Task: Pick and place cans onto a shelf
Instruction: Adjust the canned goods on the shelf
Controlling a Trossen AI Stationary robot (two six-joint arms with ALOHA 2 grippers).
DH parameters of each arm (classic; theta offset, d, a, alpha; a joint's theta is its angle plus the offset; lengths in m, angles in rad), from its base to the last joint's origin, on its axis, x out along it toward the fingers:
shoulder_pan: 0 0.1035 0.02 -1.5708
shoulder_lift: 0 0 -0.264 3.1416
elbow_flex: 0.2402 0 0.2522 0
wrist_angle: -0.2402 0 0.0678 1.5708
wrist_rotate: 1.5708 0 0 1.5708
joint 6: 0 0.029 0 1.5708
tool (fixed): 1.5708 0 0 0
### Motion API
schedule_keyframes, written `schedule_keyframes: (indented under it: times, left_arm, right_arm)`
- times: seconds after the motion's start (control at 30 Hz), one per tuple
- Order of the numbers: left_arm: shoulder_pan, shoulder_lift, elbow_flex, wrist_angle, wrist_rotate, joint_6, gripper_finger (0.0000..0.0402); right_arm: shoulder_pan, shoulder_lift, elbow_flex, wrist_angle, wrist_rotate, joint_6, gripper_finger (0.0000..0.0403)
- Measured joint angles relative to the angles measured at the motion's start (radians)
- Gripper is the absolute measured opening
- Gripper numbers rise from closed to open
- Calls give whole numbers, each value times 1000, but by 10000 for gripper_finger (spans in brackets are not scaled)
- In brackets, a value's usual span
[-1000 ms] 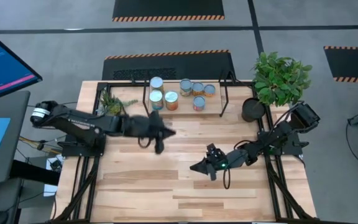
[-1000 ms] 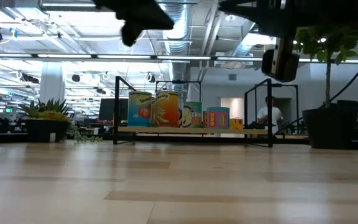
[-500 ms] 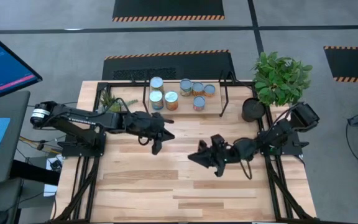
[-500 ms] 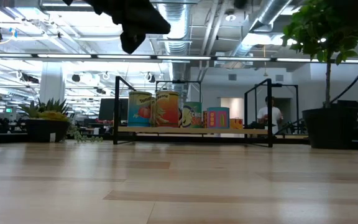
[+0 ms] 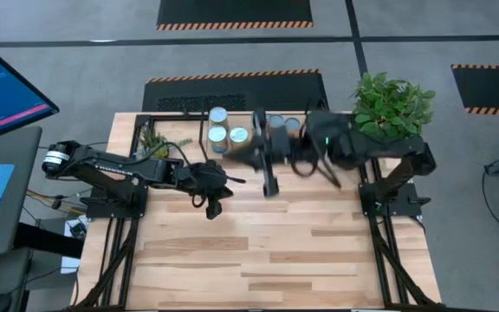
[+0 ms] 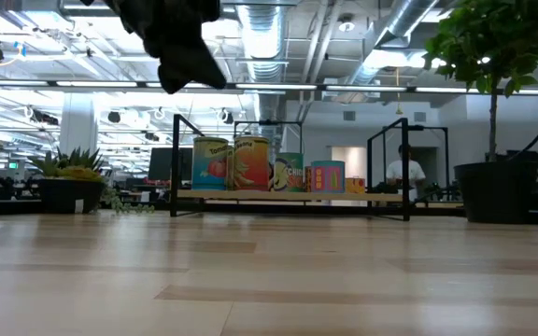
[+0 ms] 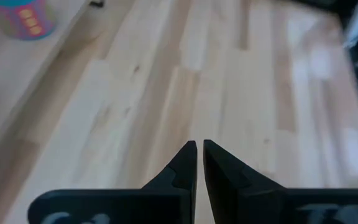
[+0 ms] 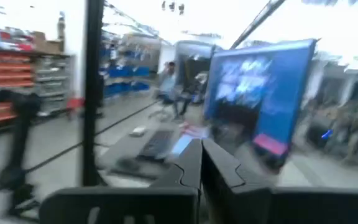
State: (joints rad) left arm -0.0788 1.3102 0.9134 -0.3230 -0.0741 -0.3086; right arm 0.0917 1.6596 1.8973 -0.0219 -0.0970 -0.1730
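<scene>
While the plank counter of pale wood lies bare in front, the low light-wood shelf on thin black legs stands at its far edge, carrying the cans, small cylinders with bright labels and shiny round tops. Left gripper hangs over the counter short of the shelf, its dark tapered fingers pressed together, holding nothing. Right gripper is raised near the shelf, fingers likewise closed and empty.
</scene>
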Motion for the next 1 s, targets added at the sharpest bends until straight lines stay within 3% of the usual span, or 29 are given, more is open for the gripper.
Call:
schedule_keyframes:
  times: [0.23,0.33,0.47,0.83,1.0]
  left_arm:
    - [0,0,0,-121,-71,1,15]
    - [0,0,0,-136,-72,-5,15]
    - [0,0,-1,-135,-70,-22,15]
    - [0,0,-1,-136,-63,-87,15]
    - [0,0,-1,-136,-63,-103,15]
  right_arm:
    - [-118,258,454,-130,39,-40,26]
    - [-158,279,397,-99,162,-64,26]
    - [-218,290,367,-249,370,-37,26]
    - [-420,369,366,-497,400,148,26]
    - [-480,368,366,-643,537,168,26]
